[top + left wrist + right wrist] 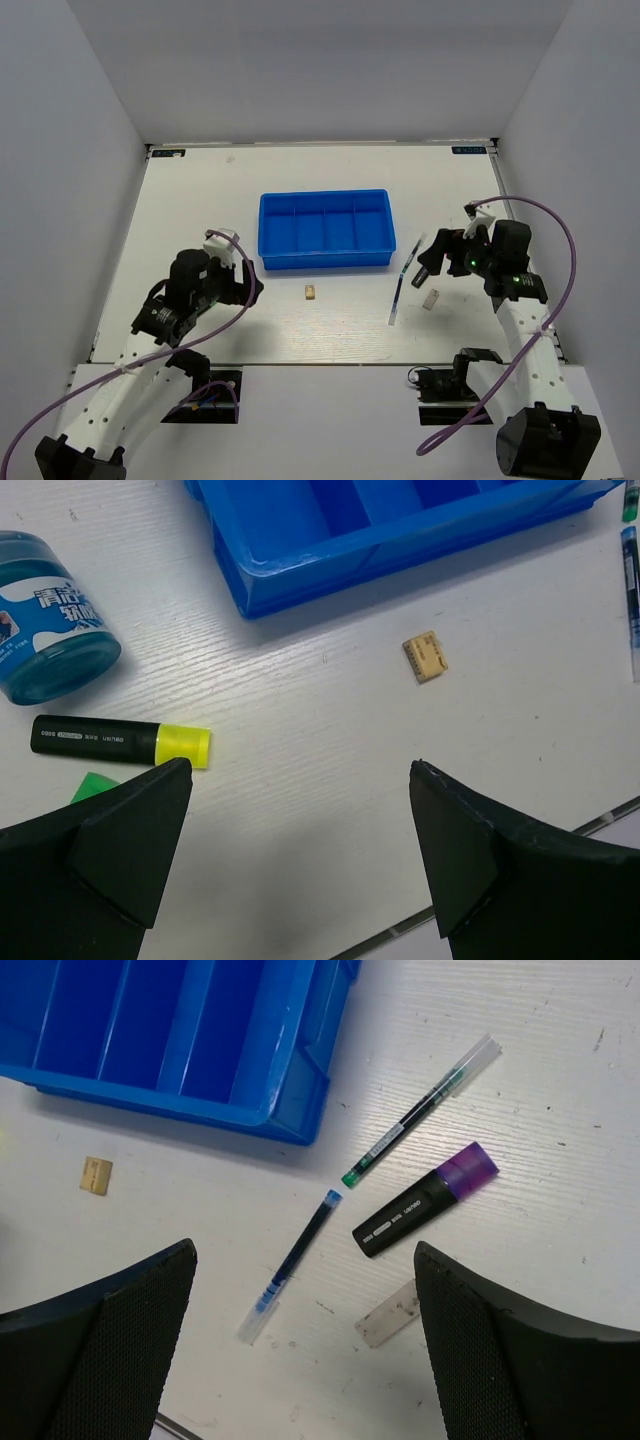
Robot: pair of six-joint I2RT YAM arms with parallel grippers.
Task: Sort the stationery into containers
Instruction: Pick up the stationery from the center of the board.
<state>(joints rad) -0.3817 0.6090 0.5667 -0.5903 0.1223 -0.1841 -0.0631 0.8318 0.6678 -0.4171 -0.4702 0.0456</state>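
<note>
Hovering above the white table (200, 200), the left gripper (300, 770) and the right gripper (305, 1250) both stand wide open, released, with nothing between their fingers. The blue tray (325, 263) sits mid-table toward the far side, its four compartments in a row. All the stationery in view lies on the table outside it. A tan block (312, 292) lies just in front of the tray's near wall, apart from it. Left of the tray, in the left wrist view, a blue roll (50, 615) lies on the table, and near it a dark marker (120, 743) with a yellow cap lies flat. A green bit (95, 785) shows beside the left finger, too hidden to name. Right of the tray, under the right gripper, a blue pen (295, 1260) and a green-tipped pen (420, 1110) lie nearly end to end. A purple-capped marker (425, 1200) lies just beside them, and a pale grey block (388, 1312) lies near the marker's dark end, apart from it.
</note>
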